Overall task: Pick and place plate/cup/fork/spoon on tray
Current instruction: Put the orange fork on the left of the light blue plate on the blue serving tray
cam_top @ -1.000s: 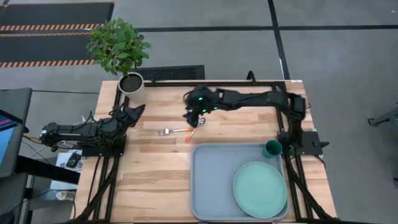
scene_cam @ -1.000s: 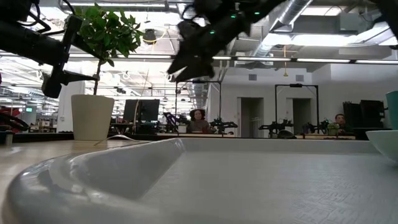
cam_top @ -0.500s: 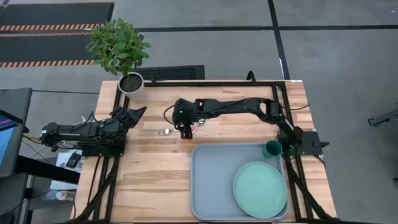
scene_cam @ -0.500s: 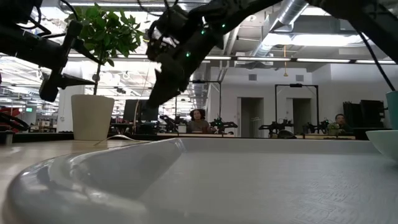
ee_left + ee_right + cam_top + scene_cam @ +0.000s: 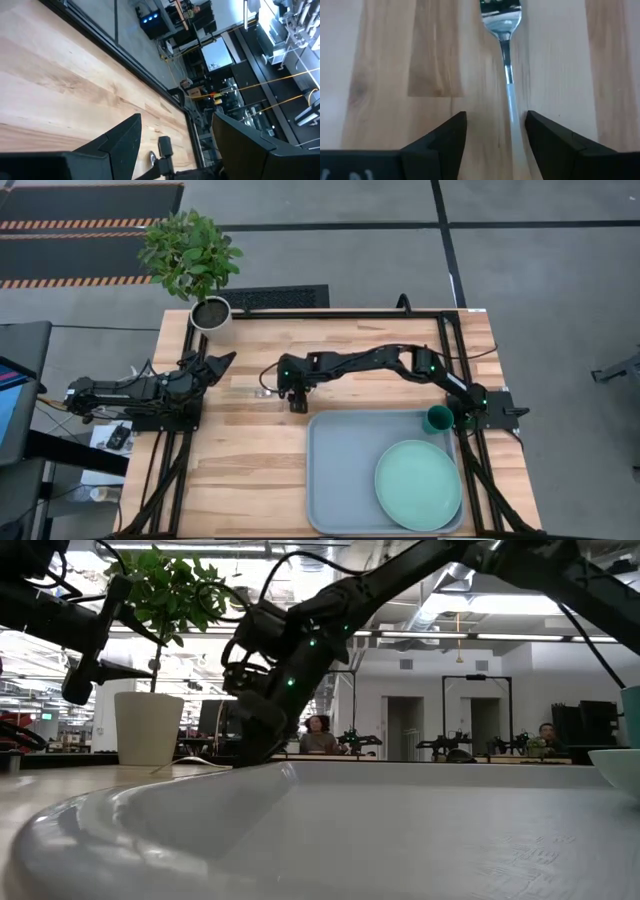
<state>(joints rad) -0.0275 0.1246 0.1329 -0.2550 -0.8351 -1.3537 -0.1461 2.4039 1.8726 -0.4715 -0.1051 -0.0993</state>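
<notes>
Since the earlier frames, the right arm has swung from the far middle of the desk toward the left and come down over the cutlery; the left arm has not moved.

High view: the right pincer (image 5: pixel 296 396) sits low over the light wooden desk (image 5: pixel 250 450), just beyond the far left corner of the large pale grey-blue rectangular tray (image 5: pixel 340 480). The round mint-green plate (image 5: pixel 418 484) lies inside the tray, and the small dark teal cup (image 5: pixel 437 419) stands at its far right corner. The left pincer (image 5: pixel 215 361) waits open at the desk's left side, near the white plant pot (image 5: pixel 211 314).

Low view: the right arm reaches down behind the tray rim.

Right wrist view: the fingers (image 5: pixel 440 142) stand open, holding nothing, with the small silver metal fork (image 5: pixel 506 55) lying on the desk between them.
</notes>
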